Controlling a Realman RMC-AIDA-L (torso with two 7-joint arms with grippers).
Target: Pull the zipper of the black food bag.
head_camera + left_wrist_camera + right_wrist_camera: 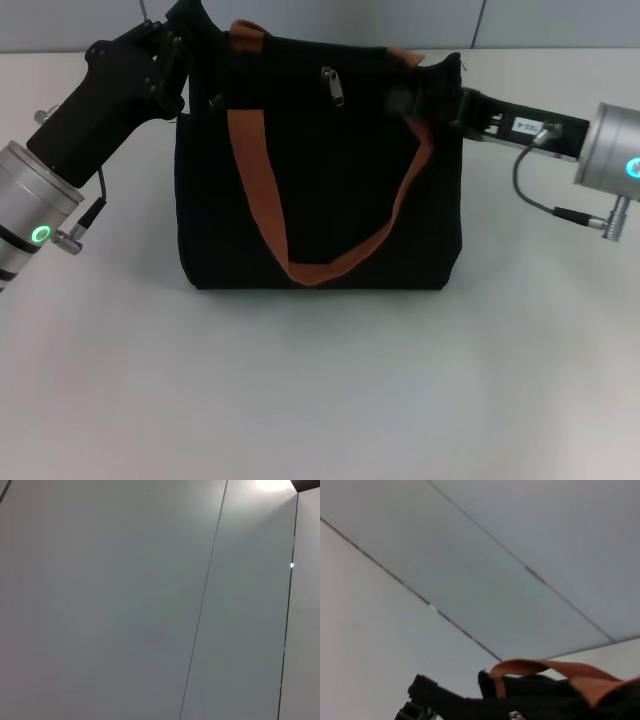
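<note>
On the white table [320, 400] the black bag [320, 170] stood upright, its silver zipper [333, 87] near the top edge, unheld; left gripper [190, 40] was at the bag's upper left corner, and right gripper [425, 100] was near the upper right one, grip unreadable on both.

You get even, soft overhead light in the head view: the pale matte white table [320, 400] shows no hard glare, only a faint shadow under the boxy black fabric food bag [320, 170], whose dark cloth swallows most detail. Indicator lights glow on both silver arm cuffs, green on the left and blue on the right. In your left wrist view, flat grey wall panels [110, 605] look dull, with a bright blown-out patch at one corner. Your right wrist view is soft and blurred; the orange-brown webbing strap [545, 669] lacks crisp edges.
</note>
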